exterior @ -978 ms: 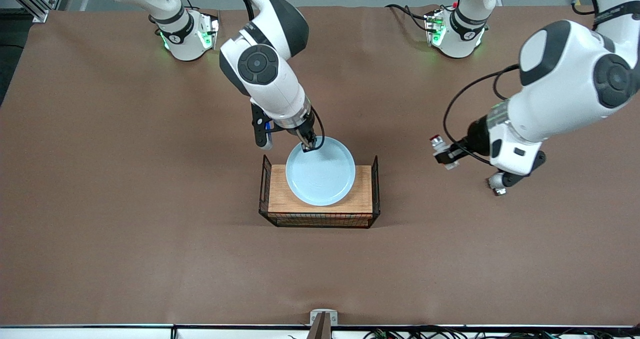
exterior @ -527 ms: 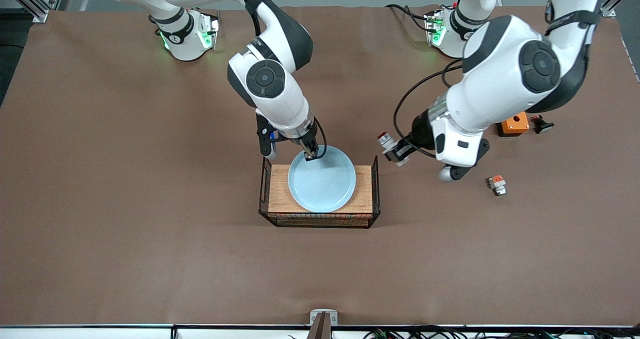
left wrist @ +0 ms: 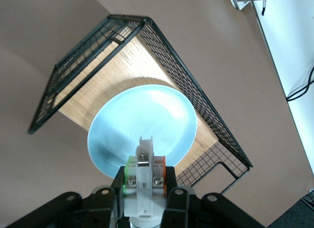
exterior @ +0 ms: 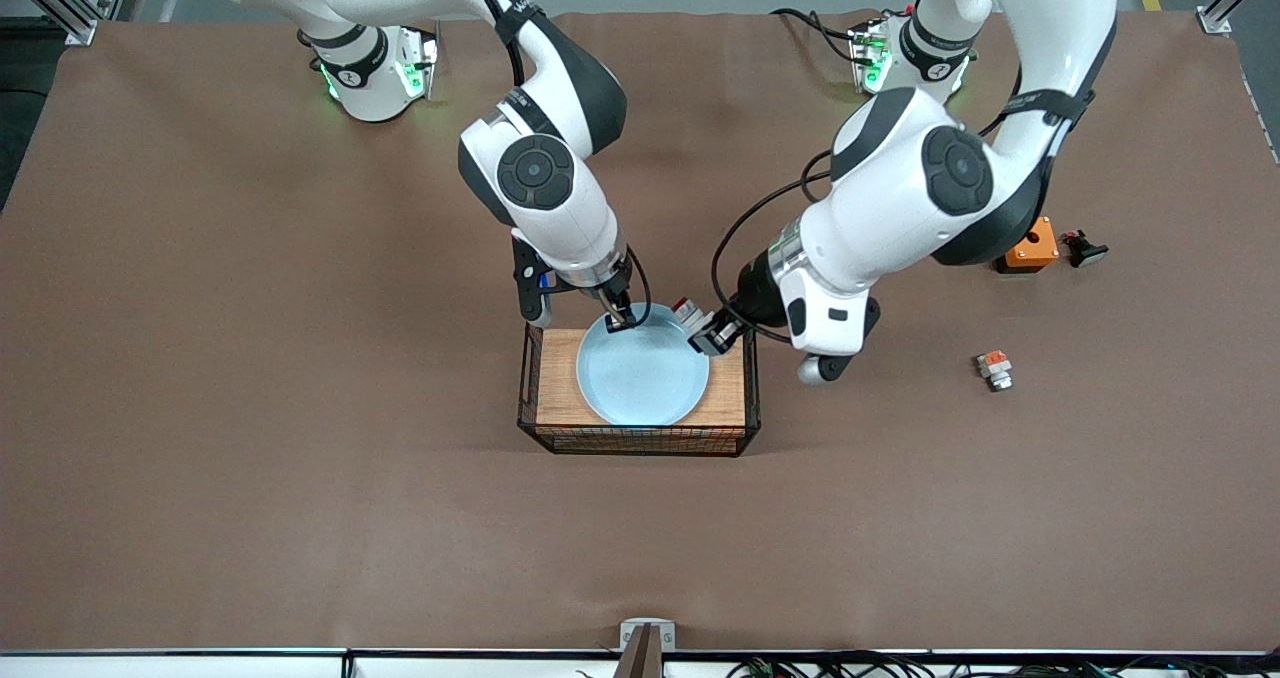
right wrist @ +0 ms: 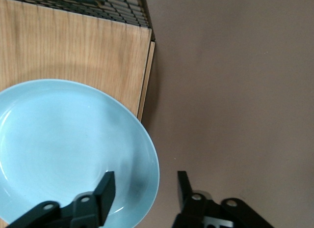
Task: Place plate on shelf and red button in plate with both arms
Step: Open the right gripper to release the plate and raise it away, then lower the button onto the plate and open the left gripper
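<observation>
The wire basket (exterior: pixel 638 446) with a wooden floor sits on the brown worktop (exterior: pixel 300 458), nearest the front camera. The plate (exterior: pixel 640 378) rests inside it, filling most of the wood.

The right tool (exterior: pixel 622 320) straddles the plate's rim with its 2 fingers (right wrist: pixel 100 196) apart, so I think it is letting go.

The left tool (exterior: pixel 712 336) is clamped on the red button (exterior: pixel 690 314), over the plate's rim at the left arm's end. The button probably goes on the plate. The 2 tools are close, so room is tight.
</observation>
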